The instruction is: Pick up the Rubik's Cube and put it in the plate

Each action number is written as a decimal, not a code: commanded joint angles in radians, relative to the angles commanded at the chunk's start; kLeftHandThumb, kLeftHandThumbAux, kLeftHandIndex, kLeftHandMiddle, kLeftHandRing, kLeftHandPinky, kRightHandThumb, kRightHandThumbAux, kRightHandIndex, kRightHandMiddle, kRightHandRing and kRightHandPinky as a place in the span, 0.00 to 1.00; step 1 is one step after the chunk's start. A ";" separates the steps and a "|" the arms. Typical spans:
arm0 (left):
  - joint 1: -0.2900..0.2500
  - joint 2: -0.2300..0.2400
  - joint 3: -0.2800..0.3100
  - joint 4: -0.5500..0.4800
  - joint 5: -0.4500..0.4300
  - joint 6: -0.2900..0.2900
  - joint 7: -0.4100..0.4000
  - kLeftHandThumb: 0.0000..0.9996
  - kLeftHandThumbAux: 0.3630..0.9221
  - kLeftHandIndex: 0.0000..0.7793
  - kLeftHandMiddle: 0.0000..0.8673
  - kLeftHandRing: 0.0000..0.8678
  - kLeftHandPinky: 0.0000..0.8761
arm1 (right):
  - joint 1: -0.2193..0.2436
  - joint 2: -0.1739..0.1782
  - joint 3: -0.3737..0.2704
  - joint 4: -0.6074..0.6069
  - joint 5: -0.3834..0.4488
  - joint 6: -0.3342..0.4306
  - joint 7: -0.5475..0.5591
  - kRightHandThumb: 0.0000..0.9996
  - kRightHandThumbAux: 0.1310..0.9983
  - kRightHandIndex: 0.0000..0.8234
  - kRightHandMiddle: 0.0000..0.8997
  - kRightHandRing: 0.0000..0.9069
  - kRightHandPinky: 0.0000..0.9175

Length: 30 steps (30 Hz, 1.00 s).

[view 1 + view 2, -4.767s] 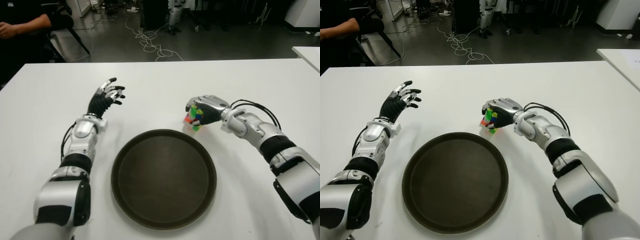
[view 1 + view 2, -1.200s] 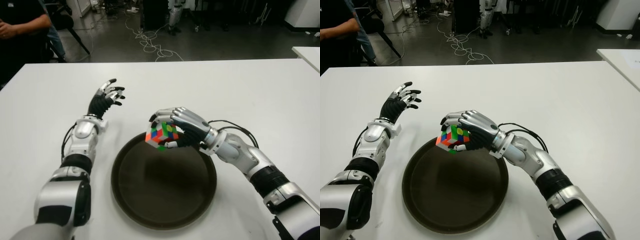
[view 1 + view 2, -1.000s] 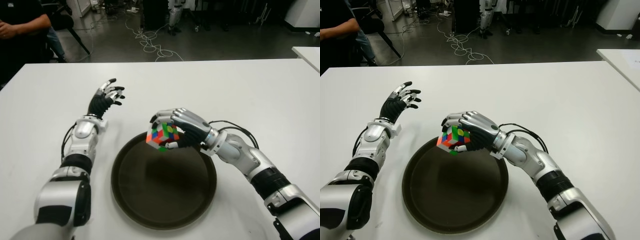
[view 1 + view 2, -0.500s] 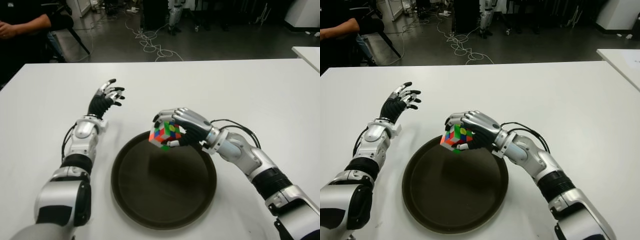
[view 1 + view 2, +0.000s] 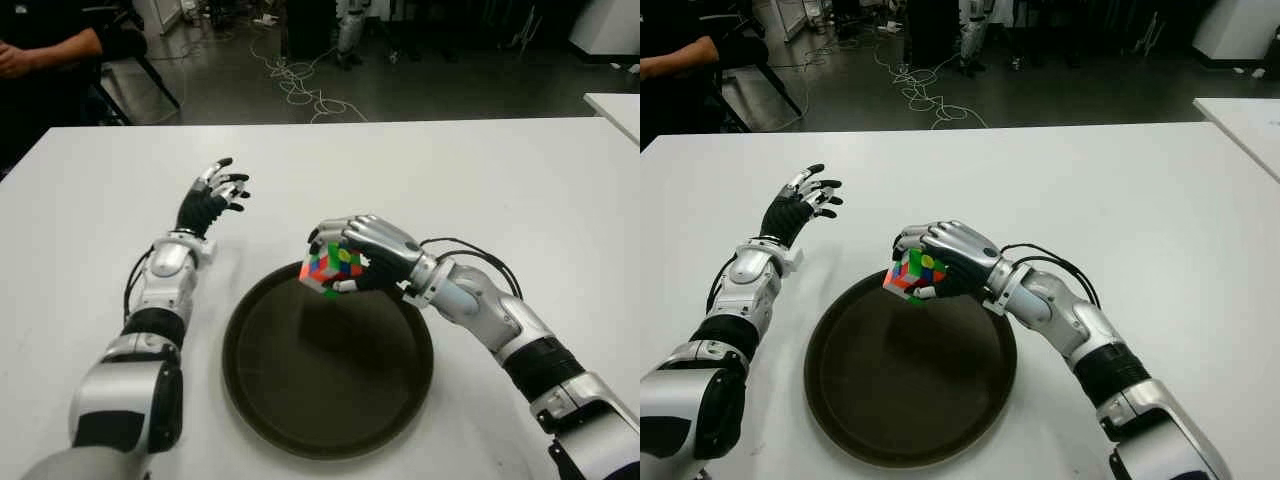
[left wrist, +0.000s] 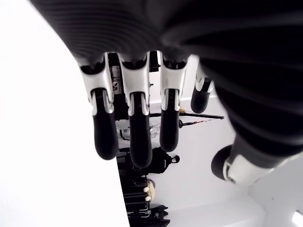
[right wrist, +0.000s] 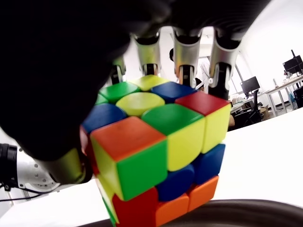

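Right wrist view: the right hand (image 7: pixel 71 85) is clamping its fingers around the Rubik's Cube (image 7: pixel 156 156).
Handling: likely light, rigid, smooth-faced; opposite flat faces are offering the surest hold.
Look: scrambled stickers are showing orange, green, yellow, blue, red.
Place: cube is hanging above the plate (image 5: pixel 300 410), at its far rim.
Left hand (image 5: pixel 212 193): fingers spreading, holding nothing, far-left of the plate.

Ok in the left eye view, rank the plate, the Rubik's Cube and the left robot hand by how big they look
1. plate
2. left robot hand, open, beyond the plate's left side
3. Rubik's Cube, partly covered by the right robot hand gripping it above the plate
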 joint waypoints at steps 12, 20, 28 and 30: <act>-0.003 -0.001 -0.002 0.004 0.000 0.010 0.005 0.31 0.46 0.14 0.34 0.43 0.49 | -0.017 -0.024 0.023 -0.001 -0.016 0.003 0.061 0.62 0.67 0.39 0.20 0.22 0.30; -0.004 -0.005 0.005 0.004 -0.010 0.008 -0.001 0.33 0.44 0.14 0.35 0.45 0.52 | -0.031 -0.053 0.044 -0.036 -0.049 0.071 0.158 0.16 0.57 0.02 0.01 0.01 0.13; -0.005 -0.005 0.004 0.005 -0.010 0.007 0.001 0.33 0.43 0.14 0.36 0.45 0.52 | -0.028 -0.057 0.048 -0.063 -0.065 0.125 0.187 0.06 0.55 0.00 0.00 0.00 0.11; -0.005 -0.005 0.003 0.006 -0.010 0.008 0.002 0.34 0.43 0.15 0.36 0.45 0.51 | -0.028 -0.057 0.049 -0.069 -0.070 0.139 0.191 0.04 0.54 0.00 0.00 0.00 0.10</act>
